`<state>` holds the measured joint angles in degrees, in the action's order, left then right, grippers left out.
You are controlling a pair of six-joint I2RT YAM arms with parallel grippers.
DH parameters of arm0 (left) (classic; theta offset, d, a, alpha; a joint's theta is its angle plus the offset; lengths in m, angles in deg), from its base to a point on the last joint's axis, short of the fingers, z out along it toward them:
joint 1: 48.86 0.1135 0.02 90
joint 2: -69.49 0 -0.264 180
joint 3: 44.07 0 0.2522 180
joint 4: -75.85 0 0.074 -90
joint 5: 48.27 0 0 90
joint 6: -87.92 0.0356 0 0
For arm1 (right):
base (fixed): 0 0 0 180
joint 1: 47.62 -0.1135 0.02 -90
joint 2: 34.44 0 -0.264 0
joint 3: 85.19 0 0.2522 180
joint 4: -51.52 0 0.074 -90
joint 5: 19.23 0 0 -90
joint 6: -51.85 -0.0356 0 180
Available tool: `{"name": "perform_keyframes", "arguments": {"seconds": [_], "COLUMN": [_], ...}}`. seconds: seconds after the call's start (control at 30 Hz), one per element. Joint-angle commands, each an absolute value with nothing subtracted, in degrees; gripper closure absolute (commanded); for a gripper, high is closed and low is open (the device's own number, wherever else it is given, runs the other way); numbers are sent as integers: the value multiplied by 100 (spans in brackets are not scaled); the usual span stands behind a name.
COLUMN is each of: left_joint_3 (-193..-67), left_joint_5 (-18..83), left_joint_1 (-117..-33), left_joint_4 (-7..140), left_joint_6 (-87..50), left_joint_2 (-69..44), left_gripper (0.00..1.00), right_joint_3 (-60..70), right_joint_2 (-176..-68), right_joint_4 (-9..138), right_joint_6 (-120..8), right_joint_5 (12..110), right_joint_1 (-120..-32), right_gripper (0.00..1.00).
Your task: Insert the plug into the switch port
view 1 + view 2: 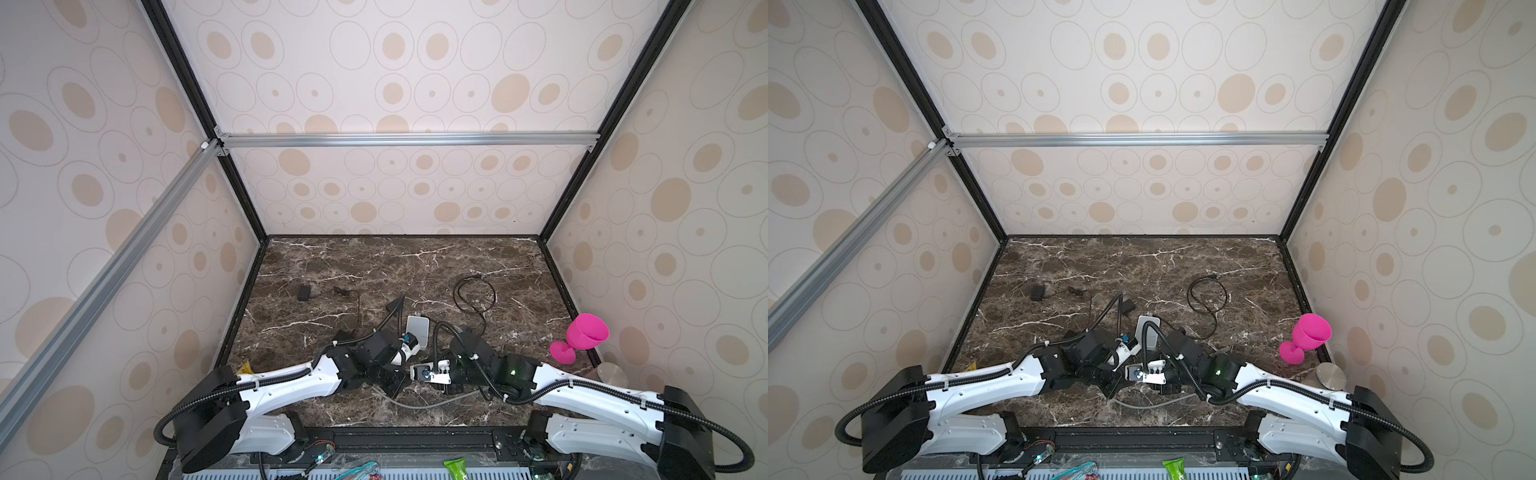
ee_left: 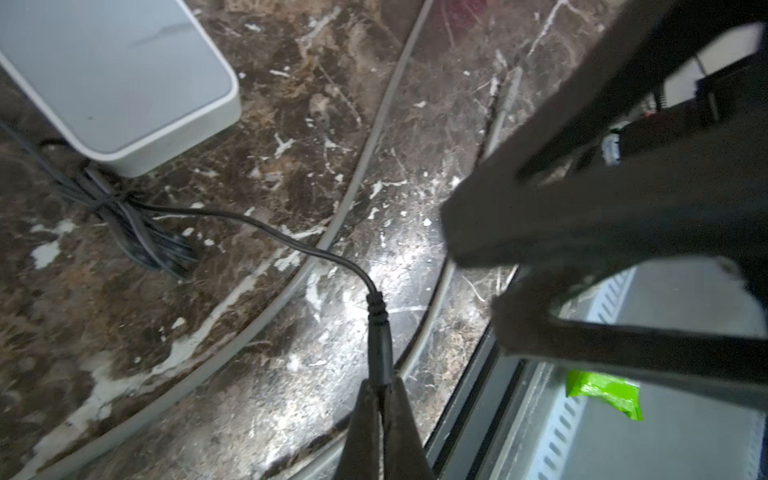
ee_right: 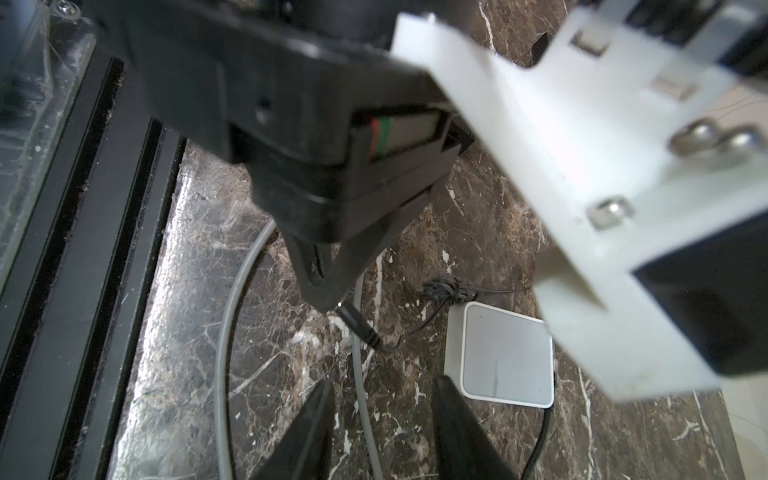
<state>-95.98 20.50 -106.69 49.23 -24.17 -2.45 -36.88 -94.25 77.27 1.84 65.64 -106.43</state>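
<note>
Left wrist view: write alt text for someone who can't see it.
The left gripper is shut on a black barrel plug over the brown marble table. Its thin black cable trails to a tied bundle beside the white switch, and a grey cable curves across the table between them.

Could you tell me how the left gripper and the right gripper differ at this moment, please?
The left gripper is shut on the black plug, while the right gripper is open and holds nothing. The left gripper's fingers meet in a narrow wedge; the right gripper's fingers are spread, with the grey cable lying on the table beneath the gap. Both have black fingers and sit near the white switch.
</note>
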Motion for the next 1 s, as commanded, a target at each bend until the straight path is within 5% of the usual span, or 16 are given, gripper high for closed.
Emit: {"name": "perform_keyframes", "arguments": {"seconds": [0.0,0.23,0.97], "left_joint_3": [-9840,-9872,-9804], "left_joint_5": [1939,1957,1907], "left_joint_1": [-10801,-10835,-11135], "left_joint_4": [4726,4579,4601], "left_joint_6": [-2099,-2055,-2063], "left_joint_2": [-26,79,373], "left_gripper": [100,100,100], "right_joint_3": [-3686,-3659,-4058], "right_joint_2": [-9303,-8686,-8836], "right_joint_4": [8107,8512,7679], "right_joint_6": [313,-30,895], "right_joint_5": [6936,6576,7368], "right_joint_1": [-10890,-11143,-11468], "right_gripper": [60,74,73]}}
